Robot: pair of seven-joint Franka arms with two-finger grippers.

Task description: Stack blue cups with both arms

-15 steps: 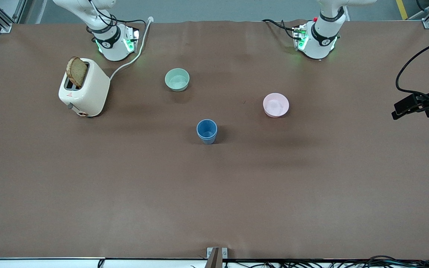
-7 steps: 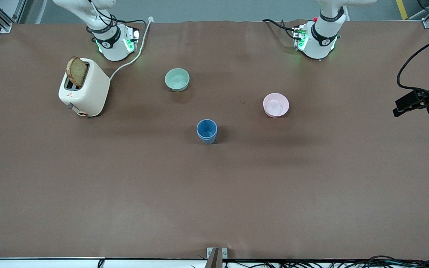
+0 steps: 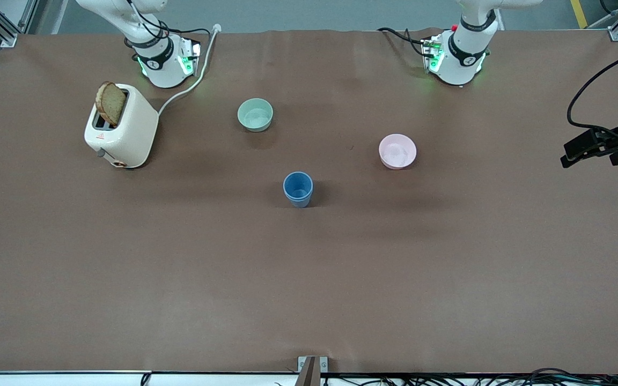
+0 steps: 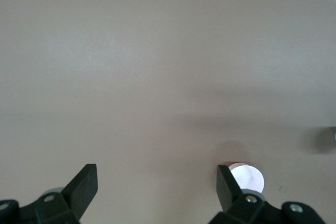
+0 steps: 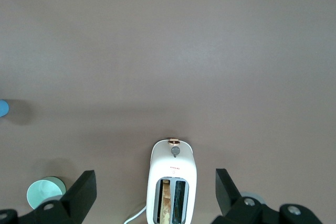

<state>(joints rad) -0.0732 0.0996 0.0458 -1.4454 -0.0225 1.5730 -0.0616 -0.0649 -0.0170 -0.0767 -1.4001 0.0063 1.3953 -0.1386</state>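
The blue cups (image 3: 298, 188) stand upright near the middle of the table; a double rim shows, one cup nested in the other. A sliver of blue shows at the edge of the right wrist view (image 5: 2, 107). My left gripper (image 4: 157, 174) is open and empty, high over the left arm's end of the table (image 3: 582, 148), well away from the cups. My right gripper (image 5: 156, 179) is open and empty, high over the right arm's end, with the toaster below it.
A white toaster (image 3: 122, 134) with a slice of bread stands near the right arm's base, its cord trailing to the table edge. A pale green bowl (image 3: 255, 114) and a pink bowl (image 3: 397, 151) sit farther from the front camera than the cups.
My left gripper has shifted slightly at the table's end. A black part of the right arm is still at the edge of the front view. The cups have not moved.
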